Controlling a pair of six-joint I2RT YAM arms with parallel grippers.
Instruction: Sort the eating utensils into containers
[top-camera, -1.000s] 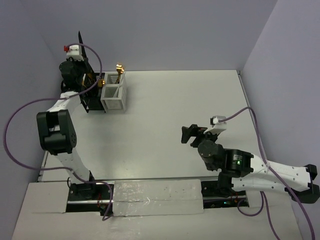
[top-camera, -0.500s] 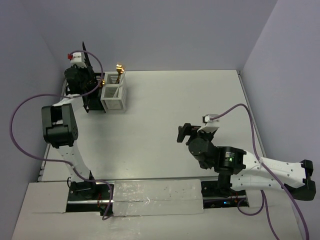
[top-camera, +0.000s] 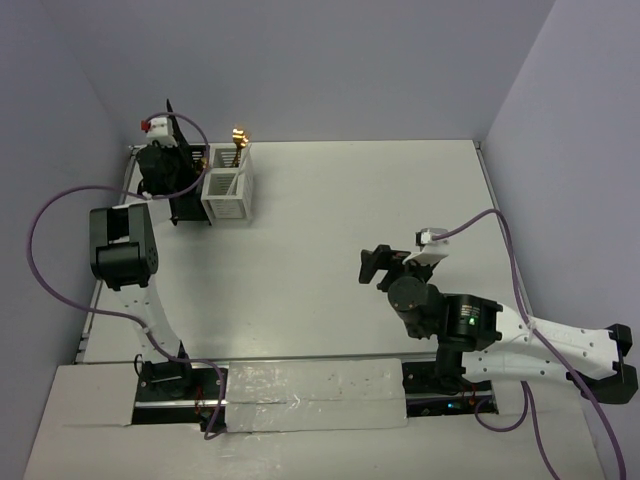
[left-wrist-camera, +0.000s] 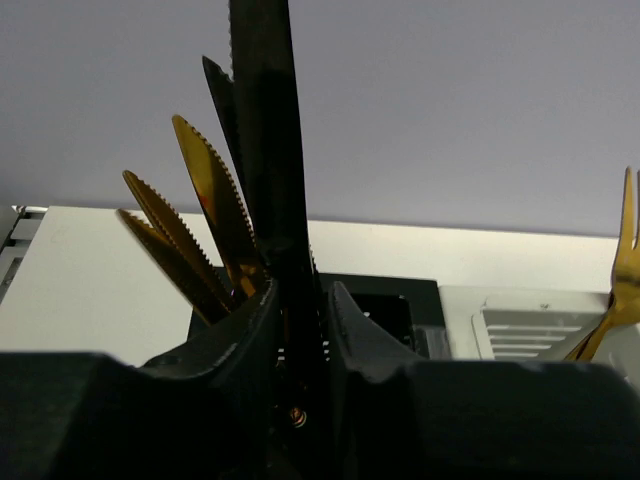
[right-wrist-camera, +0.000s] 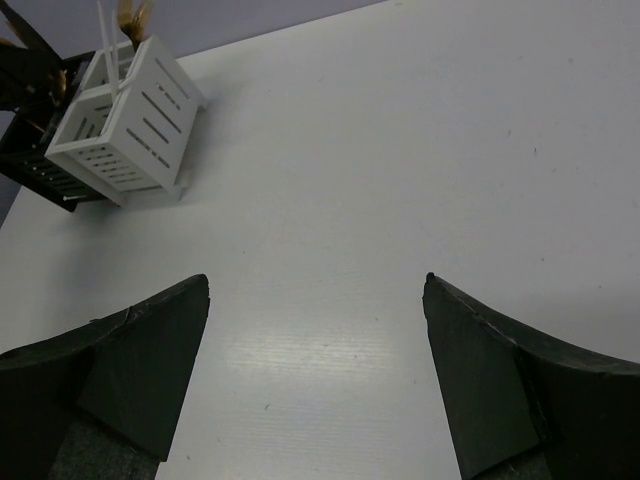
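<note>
Here, a black knife (left-wrist-camera: 262, 120) stands upright between the fingers of the left hand (left-wrist-camera: 300, 295), over the black caddy (left-wrist-camera: 400, 295).
The black caddy is joined to the white caddy (top-camera: 228, 195) on its right in the top view. The left hand's fingers are narrow, one on each side of the blade, but I cannot tell whether they press it. Three gold serrated knives (left-wrist-camera: 215, 200) lean out of the black caddy beside the blade. A gold fork (left-wrist-camera: 625, 270) and thin white sticks (right-wrist-camera: 105, 30) rise from the white caddy. The right hand (right-wrist-camera: 316, 282) hangs well apart from the white caddy over bare tabletop (top-camera: 380, 200), its fingers spread wide and holding nothing.
</note>
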